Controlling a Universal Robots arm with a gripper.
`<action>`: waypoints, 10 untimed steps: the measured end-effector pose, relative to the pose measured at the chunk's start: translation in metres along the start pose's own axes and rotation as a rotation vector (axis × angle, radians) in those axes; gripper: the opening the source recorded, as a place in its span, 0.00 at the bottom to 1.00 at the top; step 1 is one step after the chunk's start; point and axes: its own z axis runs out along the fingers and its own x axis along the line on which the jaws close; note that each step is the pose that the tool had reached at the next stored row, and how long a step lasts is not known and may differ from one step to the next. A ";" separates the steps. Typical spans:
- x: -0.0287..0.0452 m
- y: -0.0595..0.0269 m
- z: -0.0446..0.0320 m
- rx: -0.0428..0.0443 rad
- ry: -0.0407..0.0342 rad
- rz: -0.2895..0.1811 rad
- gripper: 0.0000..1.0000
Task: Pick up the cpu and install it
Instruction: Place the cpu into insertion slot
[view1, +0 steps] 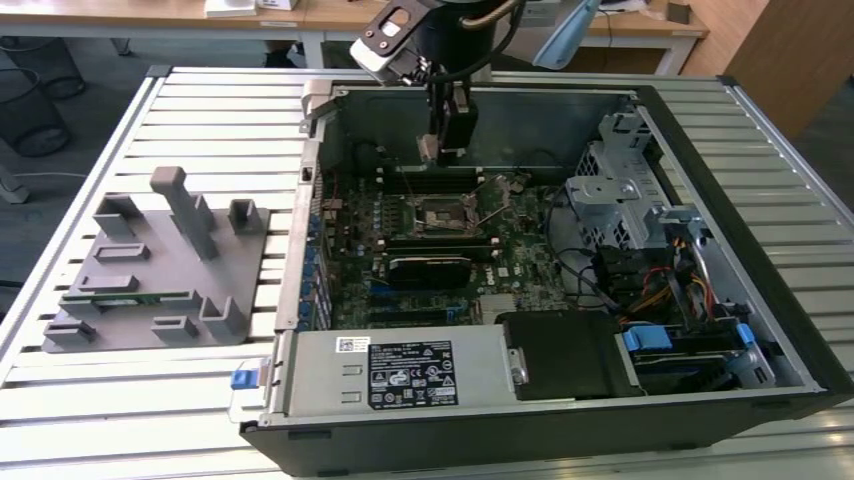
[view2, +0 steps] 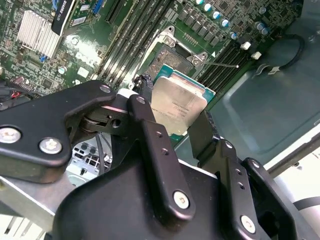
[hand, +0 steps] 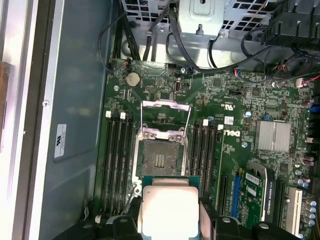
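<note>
i'm in the carry stage, with nothing seated yet. my black two-finger gripper (view2: 172, 112) is clamped on opposite edges of the small flat square silvery-grey cpu (hand: 167, 211), closed only to the chip's width. the chip hangs above the green motherboard (hand: 240, 150) inside the open black computer case (view1: 747, 250), near the dark square metal-framed socket (hand: 160, 159), whose retaining frame stands lifted. i judge that seating it calls for squaring the chip over the socket, held level with corners matched, and a gentle lowering.
</note>
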 end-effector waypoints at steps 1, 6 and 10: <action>0.0000 0.0000 0.0001 -0.0001 0.0002 0.000 0.54; 0.0000 0.0000 0.0007 -0.0004 0.0005 0.000 0.54; 0.0000 0.0000 0.0032 -0.0003 0.0003 0.000 0.54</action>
